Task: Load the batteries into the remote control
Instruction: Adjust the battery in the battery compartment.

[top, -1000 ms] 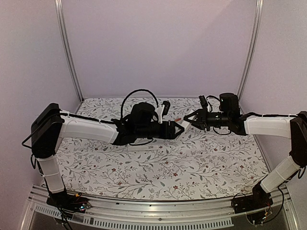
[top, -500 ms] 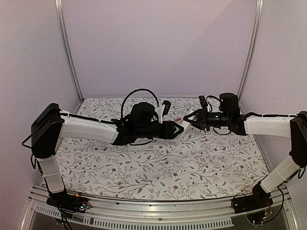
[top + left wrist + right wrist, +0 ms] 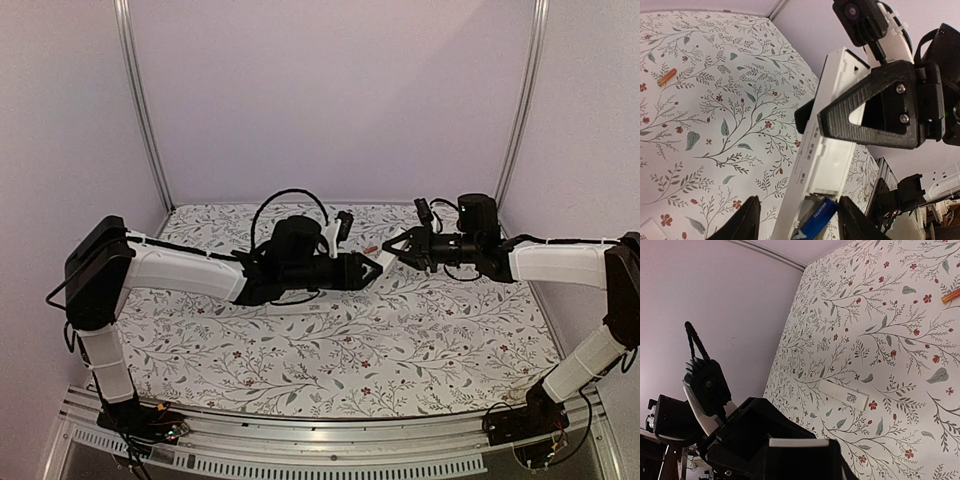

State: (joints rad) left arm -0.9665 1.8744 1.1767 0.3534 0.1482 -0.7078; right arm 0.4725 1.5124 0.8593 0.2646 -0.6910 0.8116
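The remote control (image 3: 822, 160) is held up in the air above the flowered surface (image 3: 715, 125), between the two arms. It is clamped by the right end effector (image 3: 812, 120) near its far end: one black finger lies across the front face and the tip of the other shows from behind. The fingers of the left end effector (image 3: 799, 200) stand on both sides of the near end of the remote, where the recess is. Whether they press on it cannot be told, because the contact is cut off at the picture's edge.

The blue battery (image 3: 816, 220) is seen at the open recess, tilted a little and, it seems, not yet fully seated. The orange-red battery (image 3: 667, 76) lies on the surface, well apart from the remote. A small white flat piece (image 3: 844, 393), maybe the cover, also lies on the surface.

The remote is judged to be light, stiff and smooth, so it may slip or turn under side force. It is best held across its long edges, away from the recess. The batteries are tiny, hard and round, and they roll easily. The orange-red one should be taken across its middle, with the fingers closed square to its axis.
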